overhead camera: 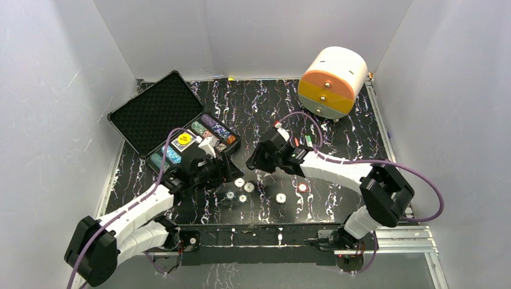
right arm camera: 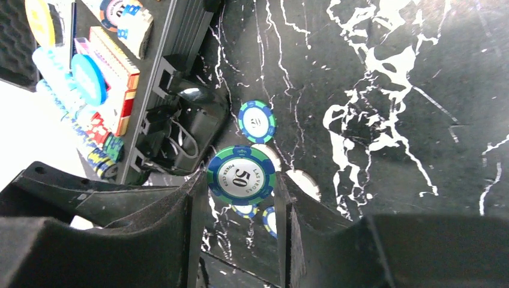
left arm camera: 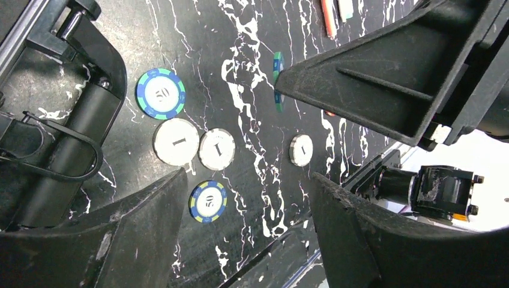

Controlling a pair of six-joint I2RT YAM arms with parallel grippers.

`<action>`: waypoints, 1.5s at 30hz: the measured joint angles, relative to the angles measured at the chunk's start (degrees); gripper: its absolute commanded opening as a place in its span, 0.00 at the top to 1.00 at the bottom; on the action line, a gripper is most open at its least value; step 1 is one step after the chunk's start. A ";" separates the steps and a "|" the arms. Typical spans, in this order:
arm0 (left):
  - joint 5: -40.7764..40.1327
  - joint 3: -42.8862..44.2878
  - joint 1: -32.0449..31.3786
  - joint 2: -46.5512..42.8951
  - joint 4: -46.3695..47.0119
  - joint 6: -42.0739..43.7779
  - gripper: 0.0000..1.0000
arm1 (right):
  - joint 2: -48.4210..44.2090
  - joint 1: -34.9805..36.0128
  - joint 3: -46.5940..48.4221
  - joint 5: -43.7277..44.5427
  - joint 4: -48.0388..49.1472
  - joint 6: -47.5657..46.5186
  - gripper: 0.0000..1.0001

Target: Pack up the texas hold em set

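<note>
The black case [overhead camera: 155,108] lies open at the back left, its foam lid flat and its compartments [overhead camera: 208,131] holding coloured chips. I cannot pick out the card deck for certain. Several chips [overhead camera: 243,198] lie loose on the table between the arms. My right gripper [overhead camera: 253,161] is shut on a green-and-blue 50 chip [right arm camera: 242,174] and holds it on edge above the table. The held chip also shows edge-on in the left wrist view [left arm camera: 278,81]. My left gripper [left arm camera: 247,175] is open and empty, well above the loose chips: a blue-and-yellow 50 [left arm camera: 207,201] and white ones [left arm camera: 216,149].
A big orange-and-white cylinder [overhead camera: 332,81] stands at the back right. Thin red and green pens [overhead camera: 304,141] lie beside the right arm. The case's front wall [right arm camera: 157,90] is close to the left of my right gripper. White walls enclose the table.
</note>
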 measured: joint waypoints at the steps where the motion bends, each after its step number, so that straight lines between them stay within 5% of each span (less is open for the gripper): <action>1: -0.44 -0.59 -0.46 -0.15 1.22 -0.02 0.28 | -0.11 0.00 -0.35 -0.42 0.79 1.03 0.54; 6: -1.84 -2.08 -1.77 -0.28 6.60 -0.31 0.31 | -0.13 0.00 -2.69 -2.54 4.96 6.67 0.54; 14: -4.00 -2.62 -3.54 1.38 12.81 -1.79 0.52 | -0.20 0.00 -6.03 -5.57 10.01 14.16 0.54; 29: -8.02 -2.71 -4.44 2.91 13.97 -3.69 0.73 | -0.20 0.00 -6.73 -8.98 14.78 19.12 0.54; 36: -9.07 -2.71 -4.44 3.91 14.38 -3.50 1.00 | -0.20 -0.04 -6.91 -10.69 15.96 19.85 0.54; 38: -9.33 -2.71 -4.48 4.04 14.21 -2.78 1.00 | -0.22 -0.04 -7.58 -11.06 16.96 20.17 0.54; 45: -10.88 3.39 -4.50 3.98 3.13 6.56 1.00 | -2.08 -1.57 -8.79 -11.52 15.78 17.44 0.23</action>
